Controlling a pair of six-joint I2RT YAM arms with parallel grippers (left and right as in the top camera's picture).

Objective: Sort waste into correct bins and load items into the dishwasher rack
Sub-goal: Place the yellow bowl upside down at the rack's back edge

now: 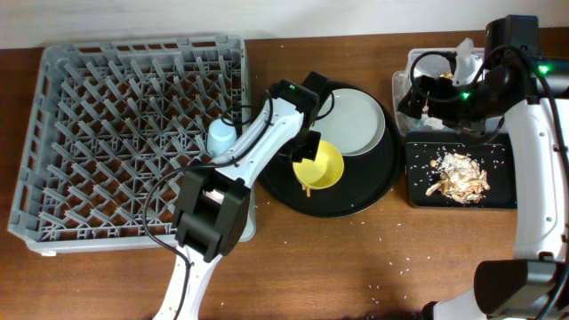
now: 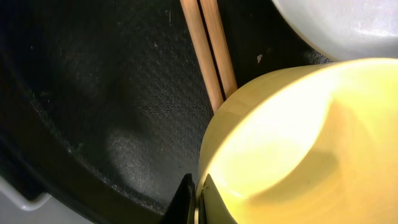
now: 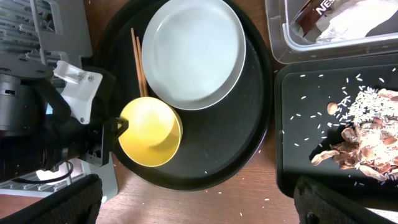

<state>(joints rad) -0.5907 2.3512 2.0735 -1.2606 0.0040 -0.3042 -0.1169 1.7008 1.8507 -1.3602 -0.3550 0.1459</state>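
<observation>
My left gripper [image 1: 305,156] is shut on the left rim of the yellow bowl [image 1: 320,166], which is on the big round black tray; the wrist view shows the jaws [image 2: 196,202] pinching the bowl's wall [image 2: 292,149]. The chopsticks [image 2: 208,53] lie beside the bowl, next to the pale plate [image 1: 357,123]. A light-blue cup [image 1: 220,135] stands in the grey rack [image 1: 133,133]. My right gripper [image 3: 199,208] is open and empty, up near the clear tub [image 1: 400,84], which holds tissue and wrapper [image 3: 326,15]. Food scraps [image 1: 458,173] lie on the flat black tray [image 1: 418,191]. The pink cup is partly in view under my left arm.
The big round black tray [image 1: 373,191] sits between the rack and the two bins. Loose grains are scattered on the flat tray and on the wooden table [image 1: 356,258] in front. My left arm stretches over the rack's right edge.
</observation>
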